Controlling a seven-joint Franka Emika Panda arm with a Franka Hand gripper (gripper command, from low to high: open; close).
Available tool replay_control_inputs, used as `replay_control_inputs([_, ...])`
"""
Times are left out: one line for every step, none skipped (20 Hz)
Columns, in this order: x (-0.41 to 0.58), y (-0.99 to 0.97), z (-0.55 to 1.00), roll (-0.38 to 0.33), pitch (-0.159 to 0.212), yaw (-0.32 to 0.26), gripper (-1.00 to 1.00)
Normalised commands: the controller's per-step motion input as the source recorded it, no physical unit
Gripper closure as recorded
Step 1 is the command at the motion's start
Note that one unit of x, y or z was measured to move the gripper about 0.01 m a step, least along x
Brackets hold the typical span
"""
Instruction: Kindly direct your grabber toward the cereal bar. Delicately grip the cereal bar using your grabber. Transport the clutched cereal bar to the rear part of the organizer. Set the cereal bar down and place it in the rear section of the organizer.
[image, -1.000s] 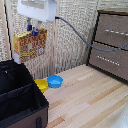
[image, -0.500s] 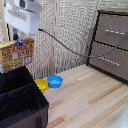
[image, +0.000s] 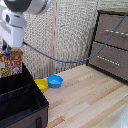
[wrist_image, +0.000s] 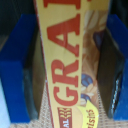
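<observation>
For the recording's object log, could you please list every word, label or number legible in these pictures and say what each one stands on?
"GRA": large red letters on the cereal bar box, between the fingers of the grabber; the word is cut off in the wrist view.
"...isins": small red print near the box's end, partly cut off.
Red lettering on the box in the exterior view: too blurred to read.
Organizer, bowls, drawers: no text visible.

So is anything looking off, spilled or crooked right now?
Nothing stands out. The grabber holds the cereal bar upright over the organizer. The yellow bowl and blue bowl sit upright on the table, nothing spilled.
</observation>
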Motion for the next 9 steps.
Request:
replay_control_inputs([0.374, 0.25, -0.08, -0.004, 0.081, -0.024, -1.0])
replay_control_inputs([0.223, 0.14, 0.0, -0.005, 0.071, 0.0, -1.0])
replay_control_inputs([0.2, 0.17, 0.0, -0.035, 0.079, 0.007, -1.0])
replay_control_inputs([0.226, 0.07, 0.05, -0.03, 0.108, 0.031, -1.0])
replay_control_inputs([0.237, 0.01, 0.08, -0.009, 0.123, 0.005, -1.0])
replay_control_inputs([0.226, 0.0, 0.08, 0.0, 0.081, 0.017, -1.0])
replay_control_inputs([0.171, -0.17, 0.05, 0.0, 0.009, 0.0, -1.0])
replay_control_inputs([0.2, -0.17, 0.02, 0.018, 0.008, -0.008, -1.0])
replay_control_inputs([0.246, -0.16, 0.1, 0.041, 0.058, -0.017, -1.0])
